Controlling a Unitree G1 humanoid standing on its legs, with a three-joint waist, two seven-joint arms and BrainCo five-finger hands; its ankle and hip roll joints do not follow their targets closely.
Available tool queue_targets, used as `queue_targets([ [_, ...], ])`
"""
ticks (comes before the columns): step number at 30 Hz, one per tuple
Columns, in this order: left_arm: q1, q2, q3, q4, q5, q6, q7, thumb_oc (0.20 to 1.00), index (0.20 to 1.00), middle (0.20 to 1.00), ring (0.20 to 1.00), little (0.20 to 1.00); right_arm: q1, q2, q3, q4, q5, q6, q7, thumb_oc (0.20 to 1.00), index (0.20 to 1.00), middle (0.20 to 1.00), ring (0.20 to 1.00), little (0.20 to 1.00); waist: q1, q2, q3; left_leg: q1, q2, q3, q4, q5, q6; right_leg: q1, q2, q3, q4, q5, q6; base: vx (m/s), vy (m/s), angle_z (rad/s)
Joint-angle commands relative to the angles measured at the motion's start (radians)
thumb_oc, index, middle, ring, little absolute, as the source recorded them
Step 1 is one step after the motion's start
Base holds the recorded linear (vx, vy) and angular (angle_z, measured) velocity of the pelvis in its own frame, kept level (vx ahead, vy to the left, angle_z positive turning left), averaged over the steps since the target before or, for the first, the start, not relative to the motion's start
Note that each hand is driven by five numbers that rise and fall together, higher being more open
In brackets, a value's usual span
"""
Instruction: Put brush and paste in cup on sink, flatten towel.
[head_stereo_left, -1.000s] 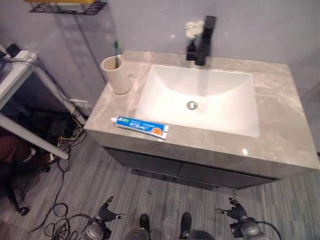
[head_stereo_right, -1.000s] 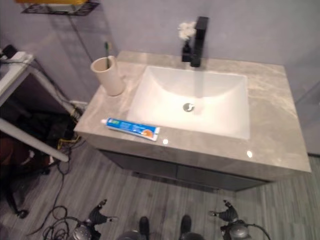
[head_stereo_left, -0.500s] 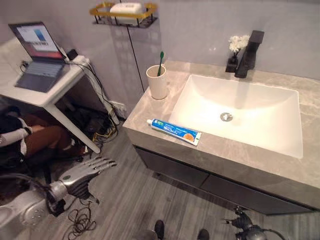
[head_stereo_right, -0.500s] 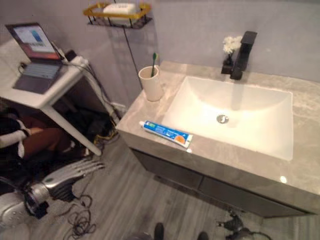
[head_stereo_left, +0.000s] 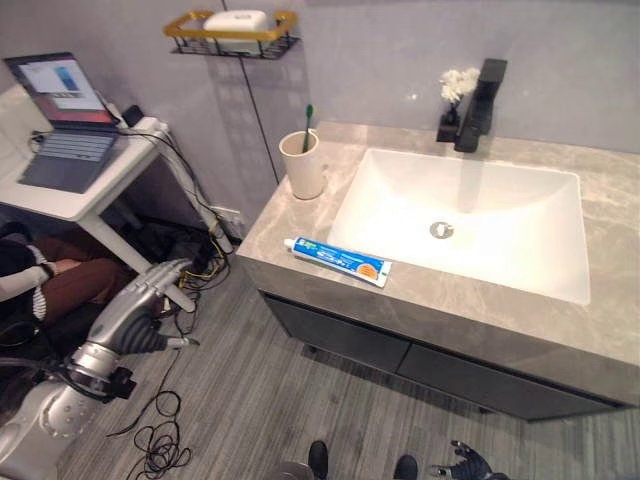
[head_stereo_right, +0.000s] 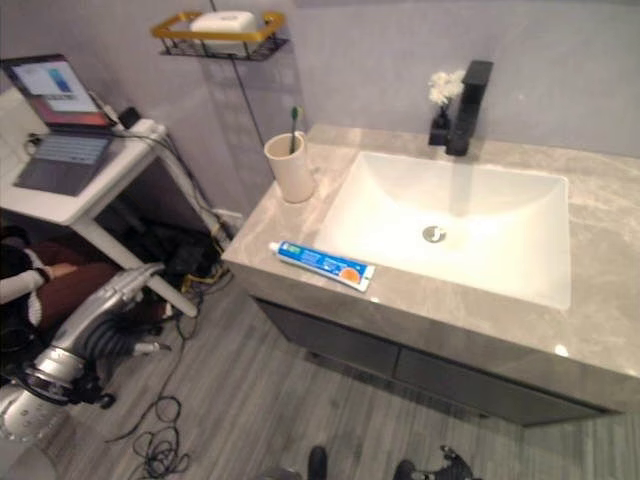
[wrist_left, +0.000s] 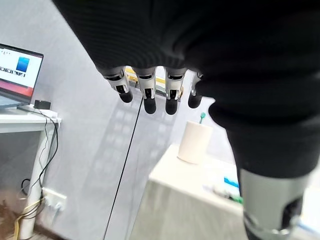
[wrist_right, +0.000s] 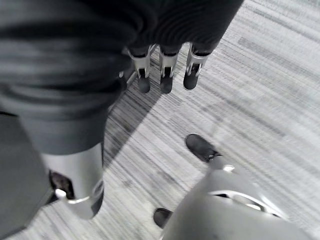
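Left eye view: a blue-and-white toothpaste tube (head_stereo_left: 337, 260) lies flat on the near left edge of the grey marble counter (head_stereo_left: 610, 215), just left of the white rectangular basin (head_stereo_left: 465, 220). Its long axis runs left to right, slanting nearer toward the right, with the orange-marked end pointing right and the other end left. Farther back on the counter's left corner stands a cream cylindrical cup (head_stereo_left: 302, 166) with a green-headed toothbrush (head_stereo_left: 308, 116) upright in it, bristle end up. A black faucet (head_stereo_left: 477, 92) and a small white flower (head_stereo_left: 458, 82) sit at the far rim. The left hand (head_stereo_left: 146, 297) is held at the left, a little above counter height and just off the counter's near left corner, fingers straight and relaxed, holding nothing; half a second ago it was lower and reached more sideways, and it has since risen toward the counter's corner. The right hand (wrist_right: 165, 75) hangs over the grey plank floor (wrist_right: 260, 90), fingers loose and empty. A yellow-rimmed wire shelf (head_stereo_left: 232, 30) hangs on the wall, and an open laptop (head_stereo_left: 60, 120) sits on a white table at far left.
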Motion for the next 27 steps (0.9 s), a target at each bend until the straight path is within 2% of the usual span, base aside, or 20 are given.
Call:
queue_targets([
  [1,-0.087,0.035,0.064,0.011,-0.061,0.004,0.010,1.000,1.000,1.000,1.000,1.000,-0.043,-0.003,0.018,0.007,0.044,-0.005,0.007,1.000,1.000,1.000,1.000,1.000,-0.032,-0.057,0.050,0.001,-0.014,-0.012,0.006,-0.001,-0.037,0.048,-0.061,0.086,0.000,0.026,0.061,0.00,-0.027,-0.09],
  [8,-0.248,0.050,0.027,0.041,-0.102,0.007,-0.004,1.000,1.000,1.000,1.000,1.000,-0.032,0.017,-0.012,0.060,0.077,0.001,0.010,1.000,1.000,1.000,1.000,1.000,-0.091,-0.094,0.073,-0.054,0.012,0.006,0.006,0.019,-0.055,-0.018,-0.046,0.102,0.009,0.049,0.053,-0.05,-0.045,-0.08],
  [15,-0.287,0.053,-0.001,0.039,-0.120,0.008,-0.039,1.000,1.000,1.000,1.000,1.000,-0.018,0.021,-0.002,0.087,0.036,0.007,0.016,1.000,1.000,1.000,1.000,1.000,-0.103,-0.104,0.081,-0.053,0.025,0.032,0.006,0.017,-0.056,-0.037,-0.038,0.138,0.005,0.056,0.051,0.00,0.002,-0.16],
  [19,-0.328,0.089,-0.035,0.048,-0.125,0.003,-0.050,1.000,1.000,1.000,1.000,1.000,-0.022,0.011,0.006,0.046,0.044,0.002,0.020,1.000,1.000,1.000,1.000,1.000,-0.111,-0.091,0.100,-0.078,0.033,0.048,0.006,0.026,-0.059,-0.077,-0.033,0.159,0.009,0.065,0.051,-0.03,0.004,-0.24],
  [27,-0.371,0.093,-0.093,0.048,-0.138,-0.001,-0.069,1.000,1.000,1.000,1.000,1.000,-0.044,-0.011,0.007,0.041,0.039,0.005,0.008,1.000,1.000,1.000,1.000,1.000,-0.116,-0.057,0.113,-0.129,0.031,0.058,0.006,0.035,-0.060,-0.133,-0.037,0.178,0.000,0.084,0.054,-0.02,0.018,-0.10],
])
